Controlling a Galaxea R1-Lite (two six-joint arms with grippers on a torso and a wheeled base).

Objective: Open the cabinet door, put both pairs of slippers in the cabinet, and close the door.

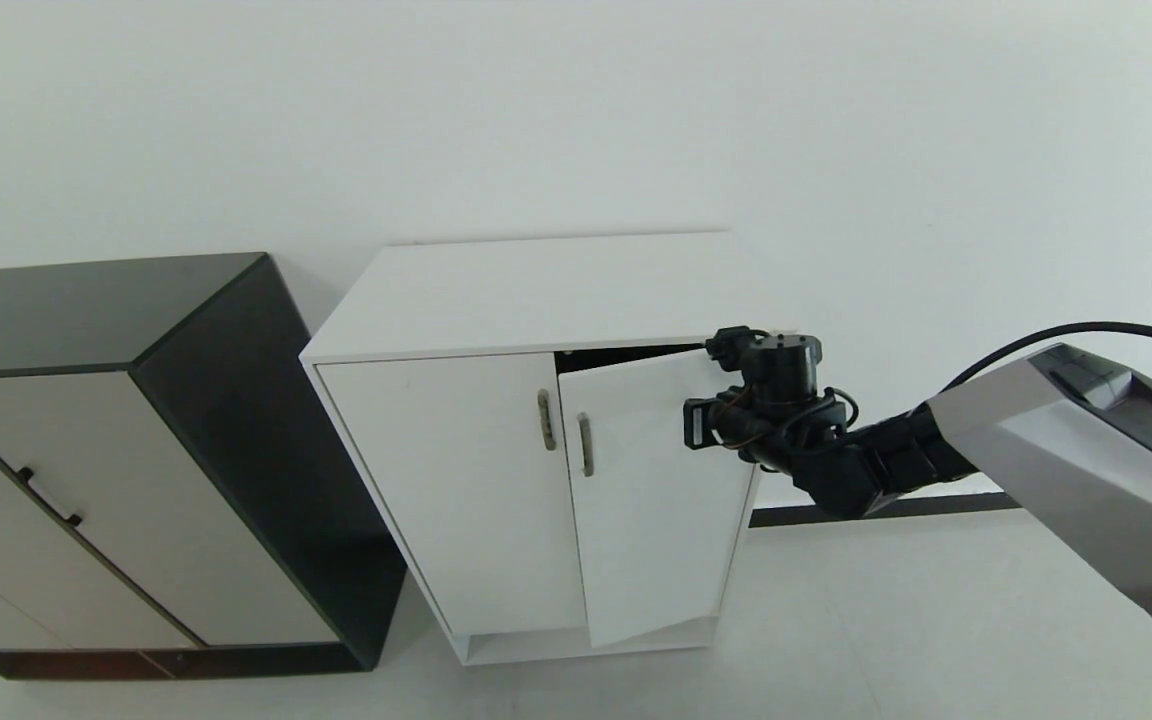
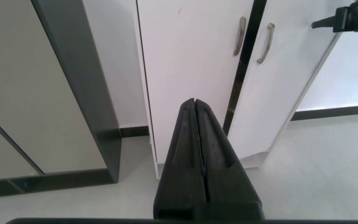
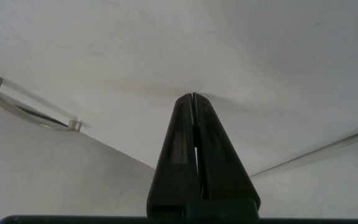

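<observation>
White cabinet (image 1: 536,290) at the centre of the head view, backed against a pale wall (image 1: 576,120). Carries two doors side by side. Left door (image 1: 446,490) shut flush with the carcass. Right door (image 1: 656,520) ajar: swung out a little at its handle edge, with a dark gap open along its top, and reaching lower in the frame than its neighbour. Bears a slim vertical metal handle (image 1: 585,445) near its inner edge, with a matching handle (image 1: 545,420) just beside it on the left door.

Right arm (image 1: 936,450) in from the right edge of the frame, wrist level with the upper right corner of the ajar door. Right gripper (image 3: 194,99) closed in the right wrist view, fingers (image 3: 179,149) pressed together along their whole length, nothing between them. Tips right up at a white panel; cannot tell whether touching. Door handle (image 3: 23,102) on that panel too, off to one side and apart from the fingers.

Left gripper (image 2: 195,102) likewise closed, fingers together, holding nothing. Hangs above the floor (image 2: 328,168), well apart from the cabinet, pointing toward the foot of the two doors.

Dark cabinet (image 1: 186,310) at the left of the head view, just beside the white one, with a dark pull (image 1: 48,497) on its pale front. Dark baseboard strip (image 1: 786,516) along the wall, right of centre, partly behind the right arm.
</observation>
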